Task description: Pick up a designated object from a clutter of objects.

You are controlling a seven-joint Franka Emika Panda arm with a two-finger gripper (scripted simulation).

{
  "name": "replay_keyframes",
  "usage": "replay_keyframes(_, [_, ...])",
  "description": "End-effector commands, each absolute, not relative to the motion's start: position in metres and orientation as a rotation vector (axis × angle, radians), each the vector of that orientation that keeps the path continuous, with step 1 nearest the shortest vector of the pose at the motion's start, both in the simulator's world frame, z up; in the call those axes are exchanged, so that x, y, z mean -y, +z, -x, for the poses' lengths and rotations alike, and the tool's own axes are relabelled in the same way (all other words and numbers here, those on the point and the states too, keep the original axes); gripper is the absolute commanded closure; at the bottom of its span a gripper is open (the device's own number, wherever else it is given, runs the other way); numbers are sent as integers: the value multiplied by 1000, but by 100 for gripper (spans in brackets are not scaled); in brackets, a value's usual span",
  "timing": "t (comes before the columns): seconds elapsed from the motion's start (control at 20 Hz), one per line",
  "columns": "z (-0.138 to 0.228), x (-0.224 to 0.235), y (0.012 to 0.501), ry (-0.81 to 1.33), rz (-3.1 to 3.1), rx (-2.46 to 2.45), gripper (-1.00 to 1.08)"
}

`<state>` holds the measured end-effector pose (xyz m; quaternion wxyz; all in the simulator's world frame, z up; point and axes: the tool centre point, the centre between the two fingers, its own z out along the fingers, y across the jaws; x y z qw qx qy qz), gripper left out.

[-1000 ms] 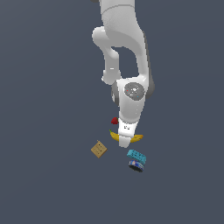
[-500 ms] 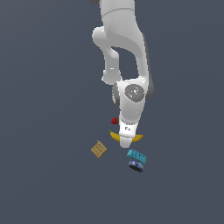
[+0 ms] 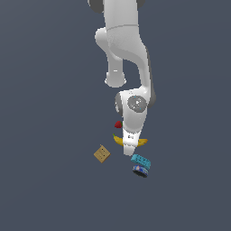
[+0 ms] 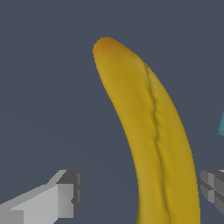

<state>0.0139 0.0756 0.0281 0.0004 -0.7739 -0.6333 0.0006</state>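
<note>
The yellow banana [image 3: 142, 142] lies on the grey floor, mostly hidden behind my hand in the exterior view; only its two ends show. In the wrist view the banana [image 4: 153, 140] fills the picture, its darker tip pointing away. My gripper [image 4: 140, 192] is open, one finger [image 4: 65, 194] on each side of the banana, apart from it. In the exterior view the gripper [image 3: 129, 152] is low over the banana. The red strawberry [image 3: 118, 124], the tan square cracker [image 3: 102, 154], the teal block and the blue can [image 3: 140, 165] lie around it.
The teal block's edge [image 4: 222, 124] shows at the wrist view's border, close to one finger. The white arm [image 3: 124, 49] rises above the clutter. Grey floor [image 3: 45, 113] surrounds the items.
The hand has come down lower over the banana. The items have not moved.
</note>
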Motion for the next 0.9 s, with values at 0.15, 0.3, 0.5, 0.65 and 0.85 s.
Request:
replay_keyframes(0.15, [-15,-76,19,0,2431,1991,-92])
replay_keyframes(0.3, [-15,-76,19,0,2431,1991,108])
replay_keyframes(0.5, [-15,-76,19,0,2431,1991,108])
replay_keyframes(0.65, [-15,-76,19,0,2431,1991,108])
replay_keyframes(0.85, [-16,-74,22,-3,2433,1991,108])
